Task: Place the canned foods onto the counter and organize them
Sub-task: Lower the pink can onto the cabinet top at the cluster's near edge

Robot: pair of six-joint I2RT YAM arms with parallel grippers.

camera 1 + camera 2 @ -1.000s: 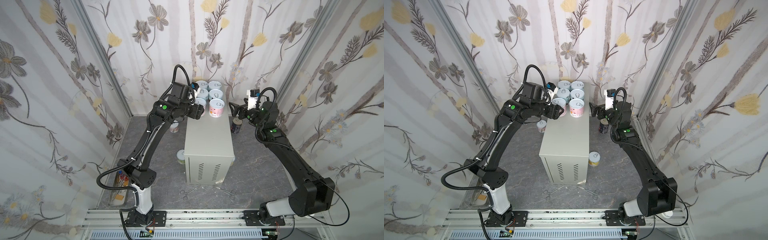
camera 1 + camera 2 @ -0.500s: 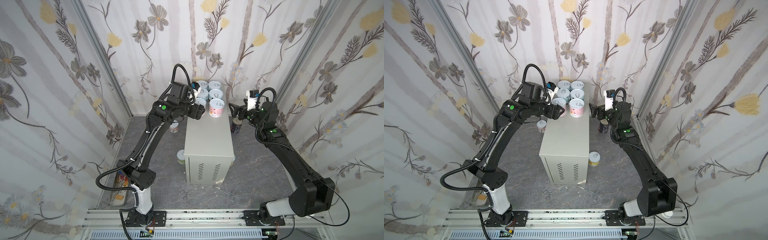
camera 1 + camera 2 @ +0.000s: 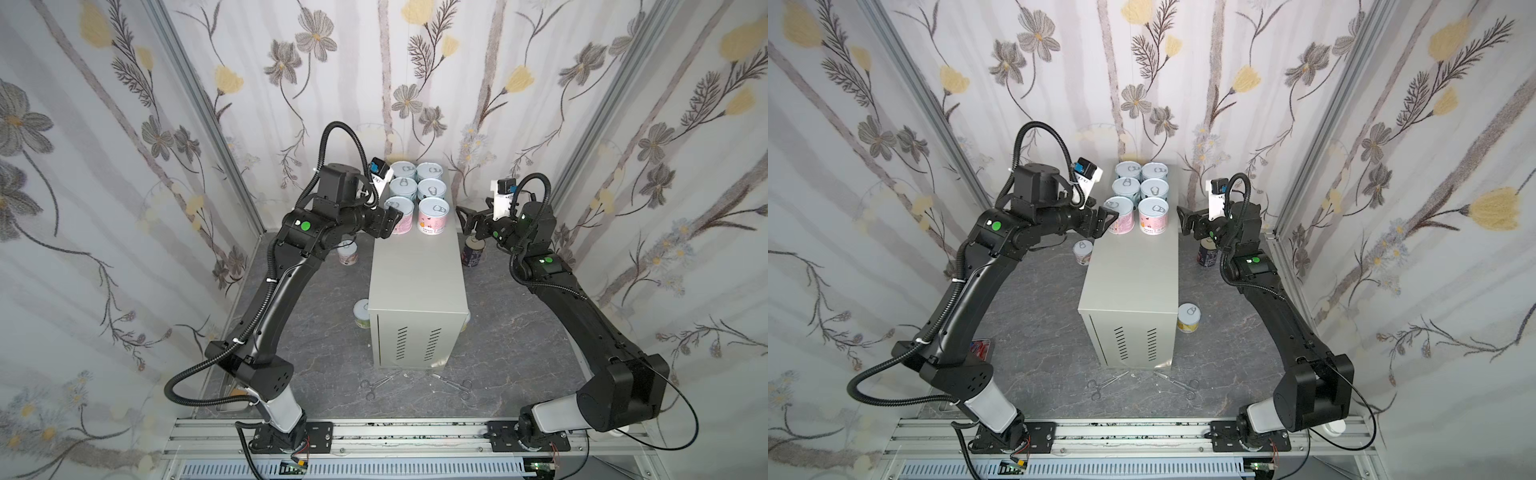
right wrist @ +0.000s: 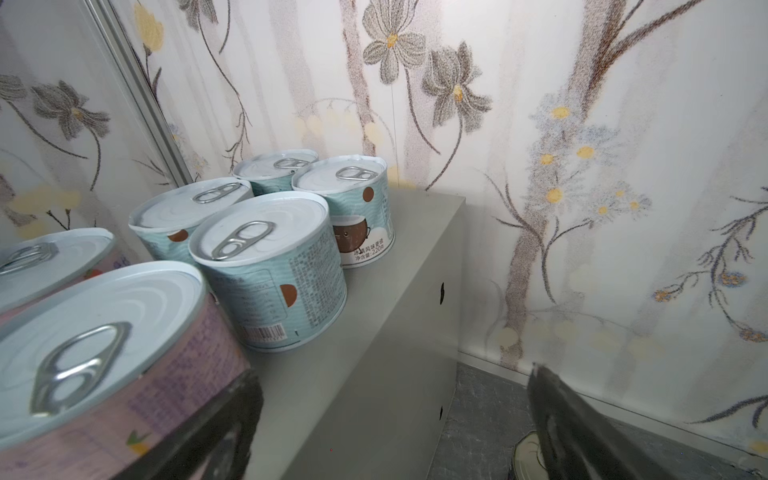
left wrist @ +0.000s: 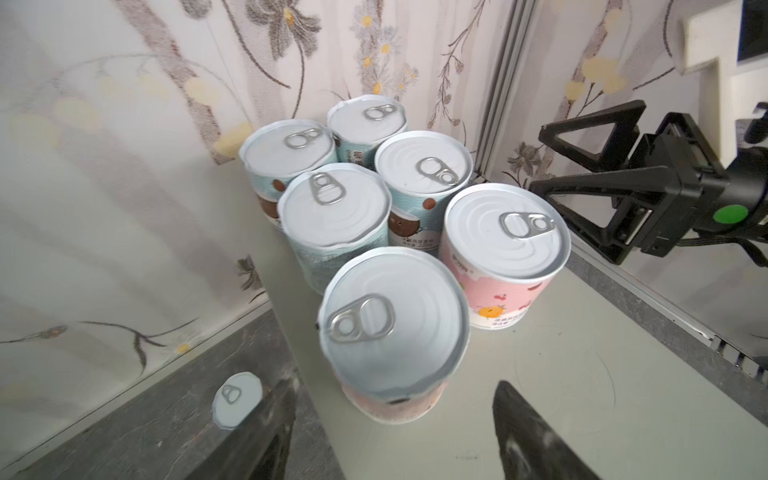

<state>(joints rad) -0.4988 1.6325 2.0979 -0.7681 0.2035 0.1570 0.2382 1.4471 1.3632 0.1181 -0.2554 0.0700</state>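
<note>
The counter point(image 3: 417, 270) is a tall grey box with vent slits. Six canned foods stand at its far end, several teal point(image 3: 430, 189) and two pink. My left gripper point(image 3: 388, 222) is open at the left pink can point(image 5: 395, 332); its fingers point(image 5: 274, 424) stand wider than the can and just short of it. My right gripper point(image 3: 467, 216) hangs open off the counter's right edge, beside the right pink can point(image 3: 433, 216) and above a dark-blue can point(image 3: 473, 251) on the floor. More cans stand on the floor: pink point(image 3: 347, 251), green point(image 3: 362, 313), yellow point(image 3: 1188, 318).
Two pairs of metal scissors point(image 3: 376, 384) point(image 3: 451, 382) lie on the dark marbled floor before the counter. A red item point(image 3: 980, 349) lies behind the left arm's base. Floral walls close in at the back and both sides.
The left gripper has drawn back very slightly from the left pink can. The right arm has not moved.
</note>
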